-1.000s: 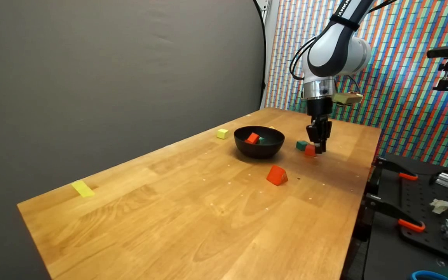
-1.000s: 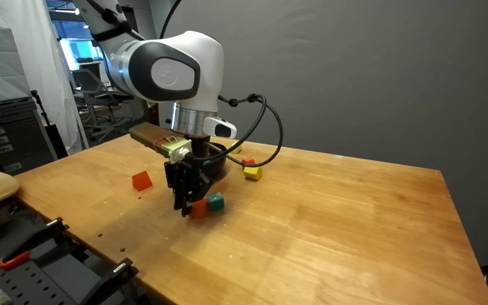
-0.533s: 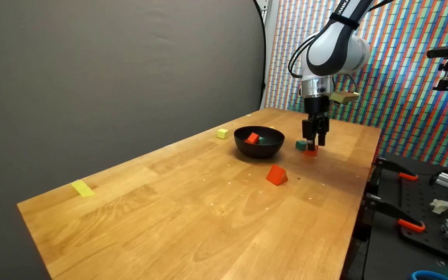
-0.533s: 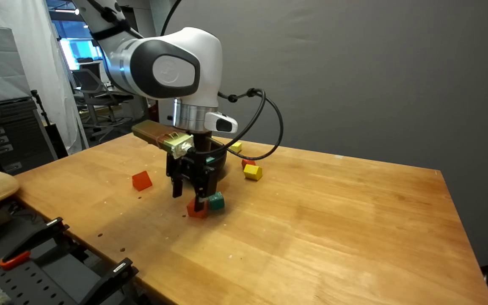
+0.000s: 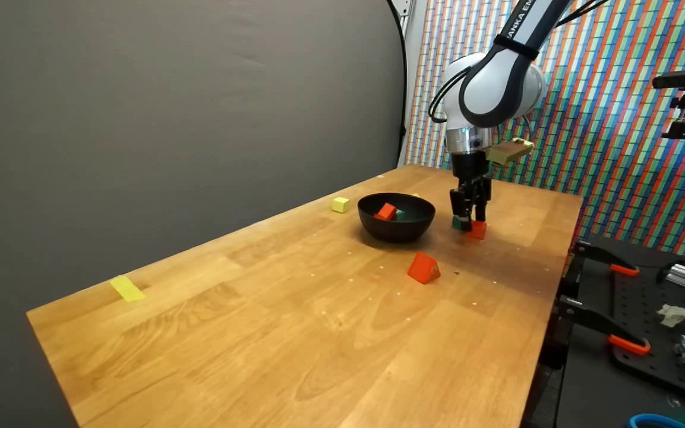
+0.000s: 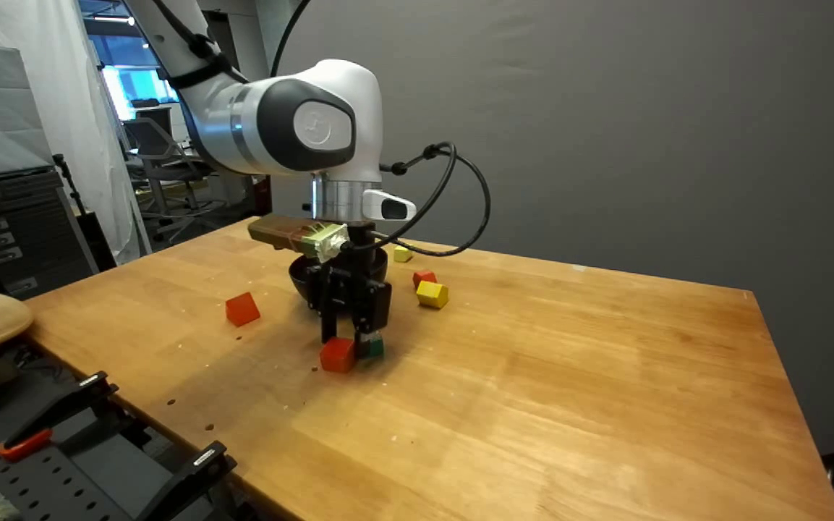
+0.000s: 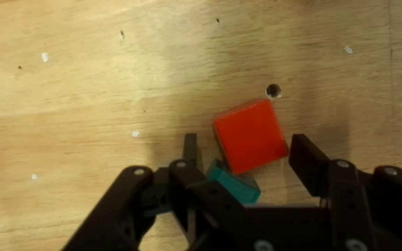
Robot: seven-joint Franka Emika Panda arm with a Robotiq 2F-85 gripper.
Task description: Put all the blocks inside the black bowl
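Jaws well apart and holding nothing, the gripper (image 7: 243, 144) stands by a flat-faced red block (image 7: 251, 134) and a green block (image 7: 237, 188) on the grained wooden table (image 5: 259, 333); the round black bowl (image 5: 397, 232) nearby cradles more blocks (image 5: 386, 211).

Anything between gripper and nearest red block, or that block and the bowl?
A green block sits close beside the red block, possibly crowding the gripper; otherwise nothing visible blocks the way to the black bowl.

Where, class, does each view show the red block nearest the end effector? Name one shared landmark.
In an exterior view: red block, right of centre, near mid-height.
In an exterior view: red block, left of centre, lower half.
In the wrist view: red block, right of centre.
Shared landmark: green block beside it.
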